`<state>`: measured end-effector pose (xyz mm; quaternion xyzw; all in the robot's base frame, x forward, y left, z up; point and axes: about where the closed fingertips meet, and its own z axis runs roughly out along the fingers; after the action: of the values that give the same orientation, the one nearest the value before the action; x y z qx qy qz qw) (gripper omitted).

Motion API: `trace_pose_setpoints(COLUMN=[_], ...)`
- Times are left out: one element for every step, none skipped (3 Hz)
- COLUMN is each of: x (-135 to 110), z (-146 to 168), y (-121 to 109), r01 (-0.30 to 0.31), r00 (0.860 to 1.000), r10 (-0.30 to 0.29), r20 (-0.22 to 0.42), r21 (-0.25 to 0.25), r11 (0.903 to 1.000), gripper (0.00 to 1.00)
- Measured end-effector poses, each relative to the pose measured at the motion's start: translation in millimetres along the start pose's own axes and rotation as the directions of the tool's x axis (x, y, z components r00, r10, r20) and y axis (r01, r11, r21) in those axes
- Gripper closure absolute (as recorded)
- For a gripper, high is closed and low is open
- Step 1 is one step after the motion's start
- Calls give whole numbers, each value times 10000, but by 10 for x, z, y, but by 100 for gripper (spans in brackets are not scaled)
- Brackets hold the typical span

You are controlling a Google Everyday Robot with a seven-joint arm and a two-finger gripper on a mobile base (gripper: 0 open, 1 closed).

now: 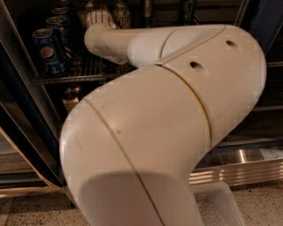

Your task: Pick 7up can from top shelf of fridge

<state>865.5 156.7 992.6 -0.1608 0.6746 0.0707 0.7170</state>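
The top shelf (pixel 66 78) carries three Pepsi cans (pixel 47 52), one silvery can (pixel 120 11) and one gripper (pixel 96 15); one can (pixel 70 98) stands below.

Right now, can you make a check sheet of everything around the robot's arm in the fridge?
Surface: wire top shelf inside the fridge, with cans on it.
Job's things: the 7up can cannot be picked out for sure; a silvery can stands just right of the end effector.
Clutter: blue Pepsi cans at left; another can on the rack below.
Grippers: end effector at upper left over the top shelf, among the cans; the arm fills most of the view.
Cables: nothing seen.
Surroundings: ribbed steel base, clear bin, speckled floor.
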Motion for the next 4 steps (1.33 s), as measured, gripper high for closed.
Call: trace_pose_setpoints(x=[-99, -179, -215, -257], z=[-58, -145, -271, -432], y=[-72, -152, -166, -112], r01=[142, 214, 224, 61], r00=[9997, 9993, 9995, 9999], r10=[-144, -218, -221, -54], r20=[191, 308, 248, 106], r21=[90, 116, -129, -636], r11=[9999, 9997, 9997, 9980], gripper=[100, 100, 100, 100])
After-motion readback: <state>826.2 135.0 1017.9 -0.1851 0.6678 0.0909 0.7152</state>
